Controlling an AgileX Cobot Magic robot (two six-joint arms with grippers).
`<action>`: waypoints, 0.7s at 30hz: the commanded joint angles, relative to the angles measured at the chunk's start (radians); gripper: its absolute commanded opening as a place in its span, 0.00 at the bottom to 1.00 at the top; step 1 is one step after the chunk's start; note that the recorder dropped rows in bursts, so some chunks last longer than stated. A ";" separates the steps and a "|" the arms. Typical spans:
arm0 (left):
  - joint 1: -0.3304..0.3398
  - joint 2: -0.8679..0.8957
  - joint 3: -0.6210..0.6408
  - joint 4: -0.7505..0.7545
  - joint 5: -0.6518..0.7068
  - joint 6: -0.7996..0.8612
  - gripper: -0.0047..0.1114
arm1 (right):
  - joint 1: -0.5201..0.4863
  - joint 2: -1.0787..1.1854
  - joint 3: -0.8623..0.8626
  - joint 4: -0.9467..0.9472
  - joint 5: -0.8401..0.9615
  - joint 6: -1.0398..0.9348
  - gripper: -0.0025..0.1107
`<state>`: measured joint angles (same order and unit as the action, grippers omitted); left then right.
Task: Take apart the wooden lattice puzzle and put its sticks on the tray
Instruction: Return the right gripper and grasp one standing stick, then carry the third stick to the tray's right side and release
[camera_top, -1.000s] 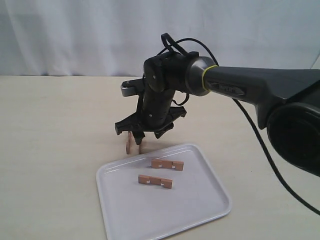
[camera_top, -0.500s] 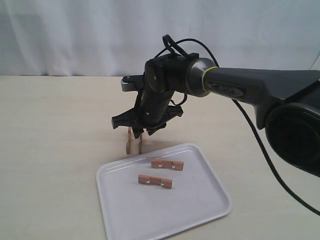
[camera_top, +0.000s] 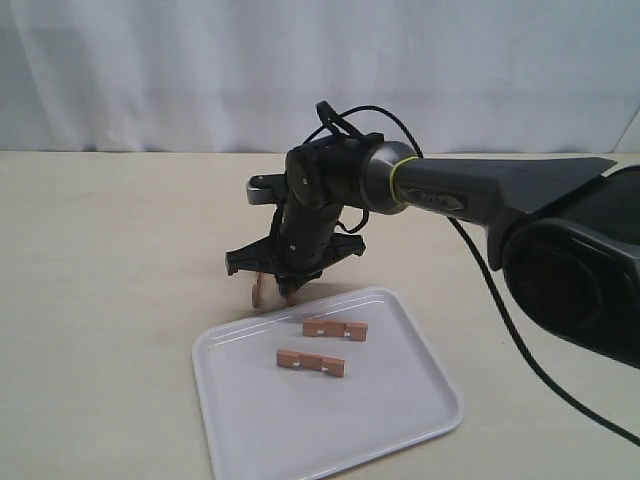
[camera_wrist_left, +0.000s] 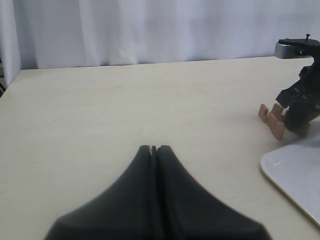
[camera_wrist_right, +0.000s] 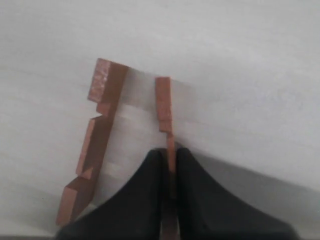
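Whereas half a second earlier the right gripper hung slightly above the two sticks left on the table, it has now sunk onto them, and its fingers are pinched together on the thin upper edge of the gripped stick. The free stick sits just beside it with its notches showing, and the fingers do not touch it. Both lie just off the far left corner of the tray, where the two tray sticks rest flat as before. The lattice is thus fully apart. Judged from this, half the transfer is done and the third stick is ready to lift. The left gripper is closed on nothing — parked well away from the work.
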<state>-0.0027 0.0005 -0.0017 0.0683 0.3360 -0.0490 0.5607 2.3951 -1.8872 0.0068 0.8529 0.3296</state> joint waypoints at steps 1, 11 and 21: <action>-0.006 0.000 0.002 0.000 -0.012 -0.001 0.04 | -0.005 0.001 -0.005 -0.007 -0.008 0.012 0.06; -0.006 0.000 0.002 0.000 -0.012 -0.001 0.04 | -0.005 -0.100 -0.006 -0.085 0.055 -0.003 0.06; -0.006 0.000 0.002 0.000 -0.014 -0.001 0.04 | -0.028 -0.262 0.065 -0.073 0.325 -0.213 0.06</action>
<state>-0.0027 0.0005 -0.0017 0.0683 0.3360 -0.0490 0.5373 2.1752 -1.8618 -0.0753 1.1521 0.1369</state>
